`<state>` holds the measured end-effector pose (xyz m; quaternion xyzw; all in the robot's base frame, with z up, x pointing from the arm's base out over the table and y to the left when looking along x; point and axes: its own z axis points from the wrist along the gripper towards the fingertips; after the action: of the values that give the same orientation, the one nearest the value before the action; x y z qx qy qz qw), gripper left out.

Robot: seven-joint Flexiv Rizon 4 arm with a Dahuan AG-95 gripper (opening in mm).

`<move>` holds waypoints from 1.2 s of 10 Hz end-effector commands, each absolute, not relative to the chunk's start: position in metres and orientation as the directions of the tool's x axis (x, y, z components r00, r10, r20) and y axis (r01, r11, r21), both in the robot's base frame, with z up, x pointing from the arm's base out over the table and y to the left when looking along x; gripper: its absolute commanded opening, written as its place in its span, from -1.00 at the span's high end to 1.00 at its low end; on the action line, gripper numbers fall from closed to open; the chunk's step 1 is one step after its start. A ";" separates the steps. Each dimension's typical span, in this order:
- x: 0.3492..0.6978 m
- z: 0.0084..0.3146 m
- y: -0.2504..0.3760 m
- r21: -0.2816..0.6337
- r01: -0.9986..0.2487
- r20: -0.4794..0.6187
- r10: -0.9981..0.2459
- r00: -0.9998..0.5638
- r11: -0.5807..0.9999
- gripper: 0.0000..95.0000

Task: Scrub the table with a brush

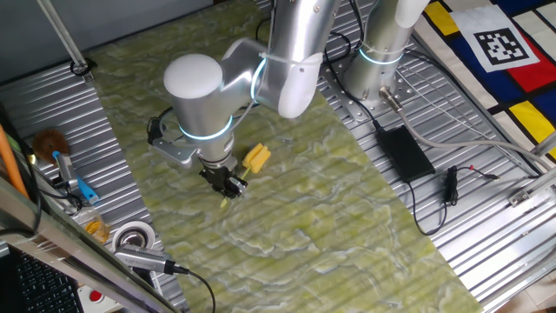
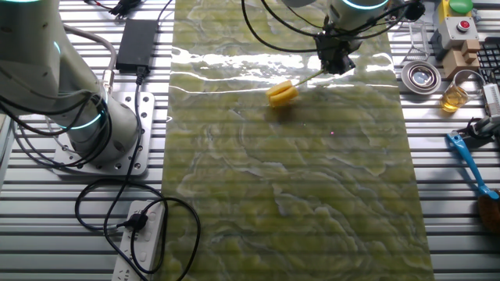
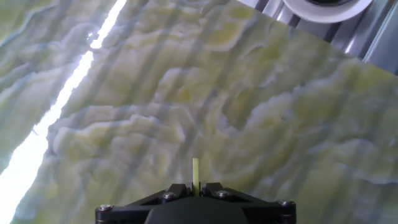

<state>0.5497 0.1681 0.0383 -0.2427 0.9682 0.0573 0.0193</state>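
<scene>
The brush (image 1: 256, 159) has a chunky yellow sponge head and a thin yellow-green stick handle. Its head rests on the green-yellow marbled table (image 1: 347, 235). My gripper (image 1: 228, 184) is shut on the stick handle, low over the table. In the other fixed view the brush head (image 2: 282, 93) lies left of the gripper (image 2: 334, 61), with the handle running between them. In the hand view the handle tip (image 3: 195, 172) sticks up between the closed fingers of the gripper (image 3: 194, 186); the brush head is out of that view.
Ribbed grey metal panels flank the table. On one side lie a brown fuzzy brush (image 1: 50, 141) with a blue handle, a round metal bowl and a small jar (image 2: 455, 97). A black power brick (image 1: 404, 152), cables and the arm base (image 1: 378, 65) stand on the other side.
</scene>
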 end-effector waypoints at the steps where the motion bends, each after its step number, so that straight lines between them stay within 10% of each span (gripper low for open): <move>1: 0.548 0.036 0.170 0.099 -0.467 -0.067 -0.462 -0.884 0.879 1.00; 12: 0.551 0.022 0.139 0.059 -0.579 -0.087 -0.573 -0.815 0.813 1.00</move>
<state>0.5516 0.1386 0.0213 -0.3020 0.9519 0.0408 0.0331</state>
